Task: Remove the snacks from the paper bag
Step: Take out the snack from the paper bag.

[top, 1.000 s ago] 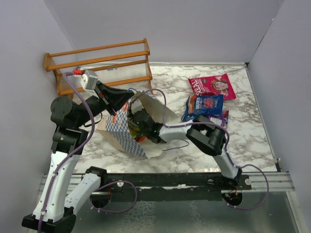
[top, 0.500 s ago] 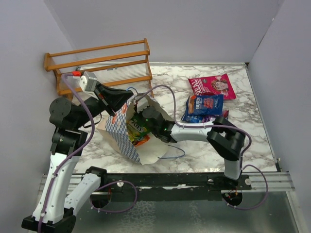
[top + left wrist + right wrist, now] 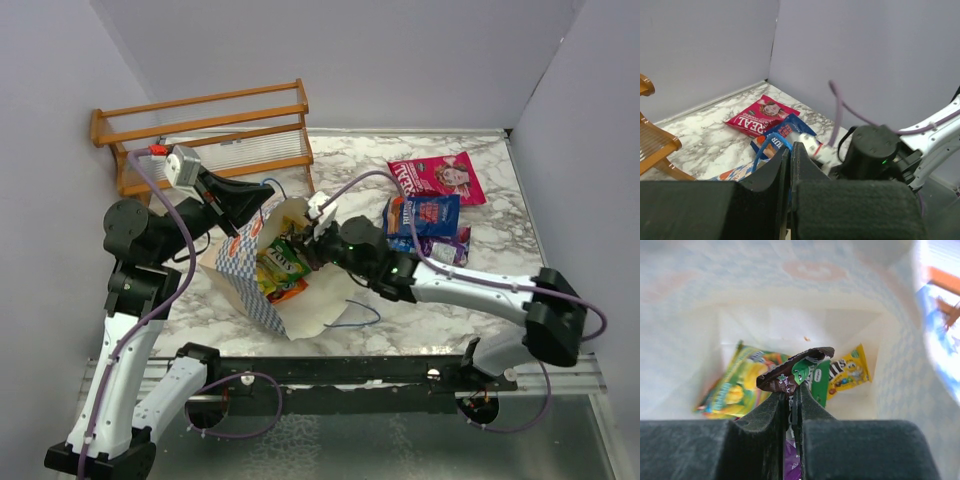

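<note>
The paper bag [image 3: 322, 305] lies on its side, mouth towards the right. My left gripper [image 3: 268, 192] is shut on its blue cord handle [image 3: 761, 151] at the upper rim; it also shows in the left wrist view [image 3: 789, 150]. My right gripper [image 3: 310, 255] is at the bag's mouth, shut on a brown and purple candy packet [image 3: 790, 374], and shows in the right wrist view [image 3: 792, 391]. Inside the bag lie a yellow-green packet [image 3: 737, 387], a green pack [image 3: 820, 382] and a yellow pack [image 3: 850, 372]. The magenta packet [image 3: 440, 177], blue packet [image 3: 425, 215] and dark purple packet [image 3: 452, 246] lie on the table to the right.
A wooden rack [image 3: 205, 130] stands at the back left, just behind the bag and my left arm. Grey walls close in the table on three sides. My right arm [image 3: 480, 285] stretches across the marble table in front of the packets.
My right gripper has drawn back to the right from deep inside the bag to its mouth, holding the candy packet. The snacks inside the bag have come into view. My left gripper has stayed put.
</note>
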You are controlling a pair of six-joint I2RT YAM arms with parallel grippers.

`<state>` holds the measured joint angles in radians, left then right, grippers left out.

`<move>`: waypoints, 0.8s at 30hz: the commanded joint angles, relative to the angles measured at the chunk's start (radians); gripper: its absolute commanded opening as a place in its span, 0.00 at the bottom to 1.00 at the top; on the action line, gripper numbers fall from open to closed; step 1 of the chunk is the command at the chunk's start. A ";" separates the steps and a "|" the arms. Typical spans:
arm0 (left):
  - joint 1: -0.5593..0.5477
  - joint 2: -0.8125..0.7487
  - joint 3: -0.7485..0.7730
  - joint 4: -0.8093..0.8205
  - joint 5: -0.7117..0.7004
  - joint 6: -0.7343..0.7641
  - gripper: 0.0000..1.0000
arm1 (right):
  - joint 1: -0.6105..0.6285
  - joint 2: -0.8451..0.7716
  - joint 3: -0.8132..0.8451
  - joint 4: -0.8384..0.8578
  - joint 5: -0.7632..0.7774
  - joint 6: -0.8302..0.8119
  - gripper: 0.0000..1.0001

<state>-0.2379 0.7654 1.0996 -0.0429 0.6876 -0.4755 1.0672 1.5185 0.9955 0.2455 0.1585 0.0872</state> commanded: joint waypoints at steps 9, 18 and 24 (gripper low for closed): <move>-0.001 -0.004 0.039 -0.003 -0.037 0.050 0.00 | 0.000 -0.378 0.061 -0.281 -0.219 -0.001 0.06; -0.001 -0.003 0.047 -0.031 -0.046 0.091 0.00 | 0.000 -0.520 0.223 -0.442 -0.007 -0.087 0.06; -0.001 -0.009 0.034 -0.027 -0.043 0.084 0.00 | 0.000 -0.494 0.271 -0.467 0.261 -0.172 0.07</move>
<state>-0.2379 0.7704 1.1271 -0.0921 0.6609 -0.4038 1.0668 0.9939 1.2407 -0.1520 0.1822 -0.0017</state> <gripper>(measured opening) 0.028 0.072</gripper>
